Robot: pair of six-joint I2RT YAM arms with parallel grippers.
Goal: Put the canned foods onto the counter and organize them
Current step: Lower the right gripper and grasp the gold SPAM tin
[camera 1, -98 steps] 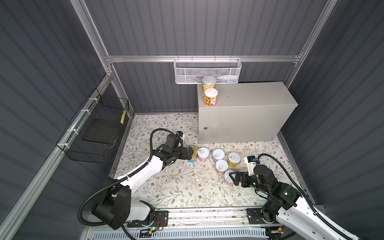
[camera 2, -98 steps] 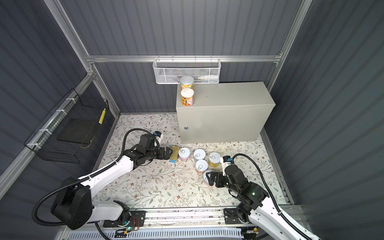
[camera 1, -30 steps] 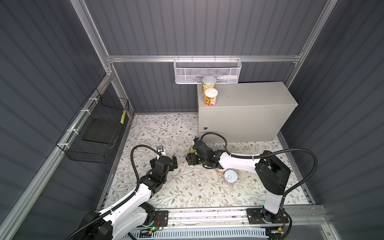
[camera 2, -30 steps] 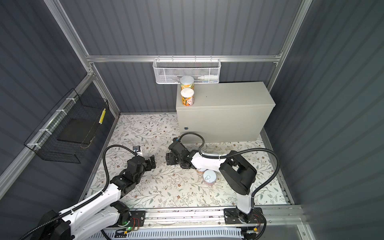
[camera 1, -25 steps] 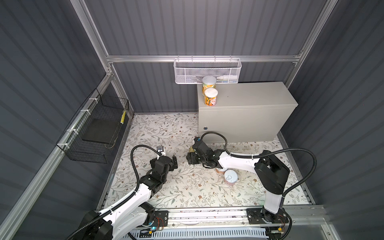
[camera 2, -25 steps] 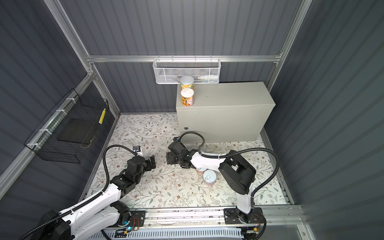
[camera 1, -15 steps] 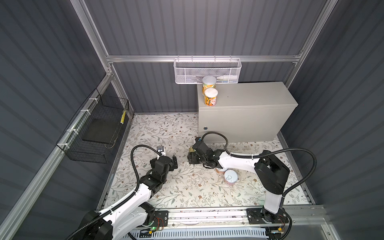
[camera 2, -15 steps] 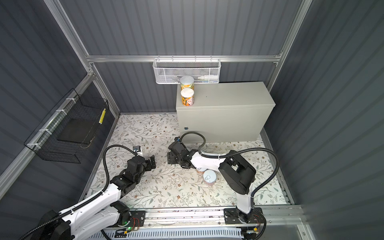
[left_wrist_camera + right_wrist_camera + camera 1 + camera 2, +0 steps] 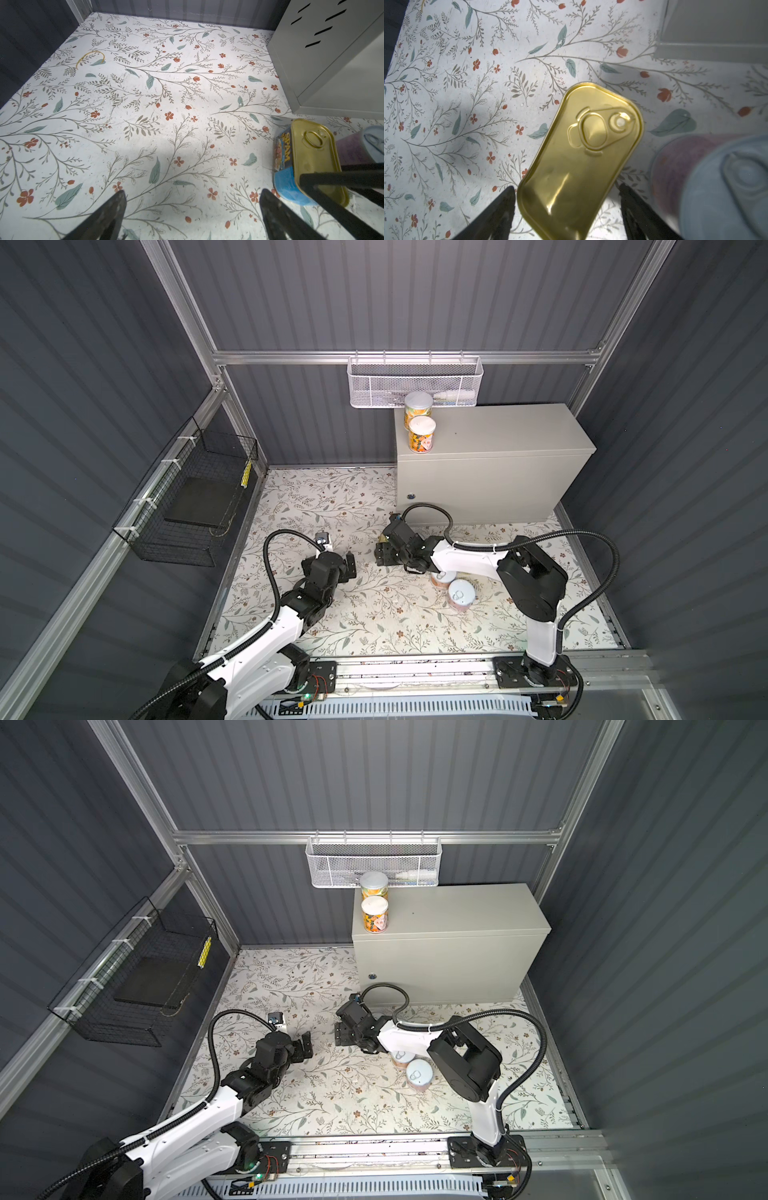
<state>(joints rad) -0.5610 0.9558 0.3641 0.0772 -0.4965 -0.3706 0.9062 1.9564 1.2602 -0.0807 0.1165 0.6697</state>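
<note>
In both top views, two orange-labelled cans stand along the left edge of the grey cabinet top, one at the front corner and one behind it. Two more round cans rest on the table toward its front edge: a pink can and one half hidden under the right arm. That makes four round cans in sight, and any others I cannot see. The right fingers reach across mid-table to the gold tin, which shows only as a sliver. The left fingers hang spread wide over bare table, holding nothing.

In the left wrist view there is one gold tin and one pink-sided can just beside it, near the cabinet's corner. The left fingers are wide apart and empty.

In the right wrist view there is one gold tin, lid up. The right fingers are parted on either side of its near end, with no grip yet. The tin lies skewed to them. The grasp will likely go best if the wrist is squared to the tin's narrow width, the fingers drop below the rim and close evenly, and the lift goes straight up, clear of the neighbouring can.
</note>
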